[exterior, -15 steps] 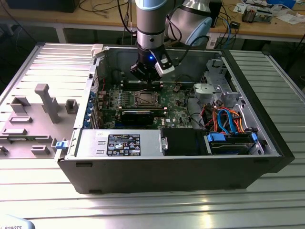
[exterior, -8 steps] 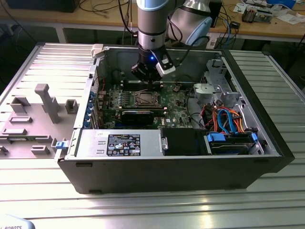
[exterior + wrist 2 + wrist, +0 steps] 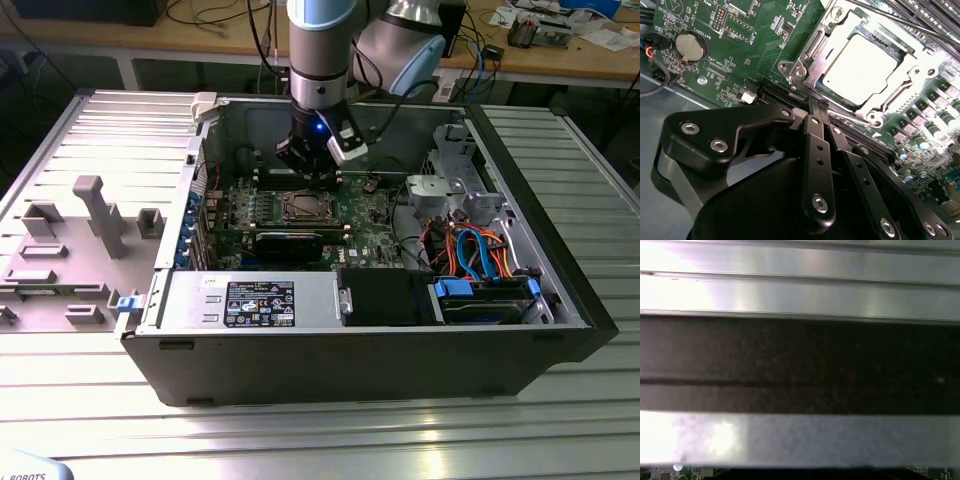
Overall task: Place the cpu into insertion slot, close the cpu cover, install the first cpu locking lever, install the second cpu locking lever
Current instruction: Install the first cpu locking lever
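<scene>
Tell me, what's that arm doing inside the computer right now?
Gripper low over the motherboard, jaws together, holding nothing. Cpu seated in the insertion slot, cpu cover down around it. Nothing in the way.

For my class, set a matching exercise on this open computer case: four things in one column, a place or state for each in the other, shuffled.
Things:
1. cpu
2. cpu cover
3. gripper
4. coin battery

Places or states:
A. round, seated in the green board
B. closed down as a frame around the chip
C. lying in the socket, pale top showing
D. tips at the socket's edge

Pairs: 1-C, 2-B, 3-D, 4-A
</scene>
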Controlling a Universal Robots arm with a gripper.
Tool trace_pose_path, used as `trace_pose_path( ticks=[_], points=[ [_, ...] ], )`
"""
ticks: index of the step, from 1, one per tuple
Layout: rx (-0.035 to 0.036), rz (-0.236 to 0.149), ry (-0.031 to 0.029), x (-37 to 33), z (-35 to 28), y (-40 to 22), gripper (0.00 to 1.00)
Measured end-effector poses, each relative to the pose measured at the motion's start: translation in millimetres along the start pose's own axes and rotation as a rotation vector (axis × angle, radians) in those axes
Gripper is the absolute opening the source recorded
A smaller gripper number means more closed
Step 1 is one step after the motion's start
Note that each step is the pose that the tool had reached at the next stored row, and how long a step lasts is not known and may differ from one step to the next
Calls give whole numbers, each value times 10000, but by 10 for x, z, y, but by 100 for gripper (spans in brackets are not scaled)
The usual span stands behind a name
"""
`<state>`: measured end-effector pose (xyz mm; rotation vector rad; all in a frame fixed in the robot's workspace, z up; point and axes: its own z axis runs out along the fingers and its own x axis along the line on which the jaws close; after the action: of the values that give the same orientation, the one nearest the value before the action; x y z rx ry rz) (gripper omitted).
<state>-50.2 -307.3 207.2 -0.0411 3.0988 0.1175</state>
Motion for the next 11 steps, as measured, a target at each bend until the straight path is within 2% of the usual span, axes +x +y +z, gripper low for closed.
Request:
trace_pose_path(
  ticks=[11],
  points=[
    [2,2,-1,-16,36,-3,11]
  ],
)
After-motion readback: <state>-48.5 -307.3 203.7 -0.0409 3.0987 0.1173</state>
